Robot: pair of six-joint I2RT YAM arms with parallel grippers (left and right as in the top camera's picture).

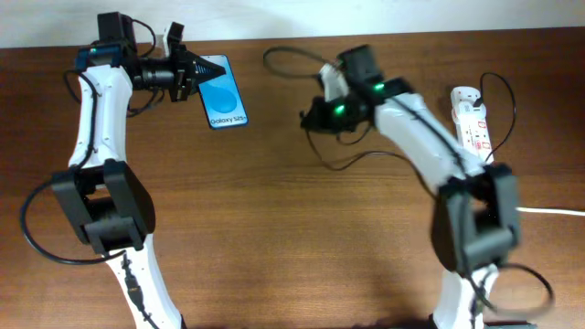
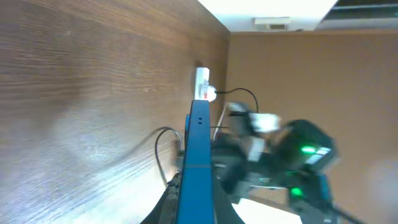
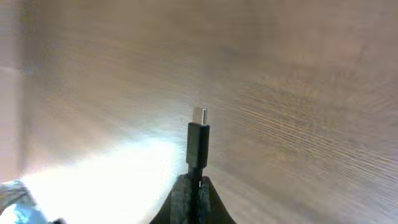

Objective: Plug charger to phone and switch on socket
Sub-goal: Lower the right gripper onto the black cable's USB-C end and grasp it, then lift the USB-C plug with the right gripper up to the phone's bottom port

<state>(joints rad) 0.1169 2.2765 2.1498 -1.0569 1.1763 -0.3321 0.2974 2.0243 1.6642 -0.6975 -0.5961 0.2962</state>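
Note:
The phone [image 1: 223,92], blue screen with white oval, is at the back left, held at its left end by my left gripper [image 1: 190,75], which is shut on it. In the left wrist view the phone [image 2: 198,149] shows edge-on between the jaws [image 2: 196,202]. My right gripper [image 1: 315,114] is shut on the charger's black plug tip [image 3: 198,142], which sticks out of the jaws [image 3: 196,186] above the table. The thin black cable [image 1: 352,162] curls under the right arm. The white socket [image 1: 472,119] lies at the back right and shows in the left wrist view [image 2: 203,84].
The wooden table [image 1: 292,238] spans the view. A thick white cord [image 1: 553,212] runs off the right edge. Both arm bases stand at the front edge. A wall runs along the back.

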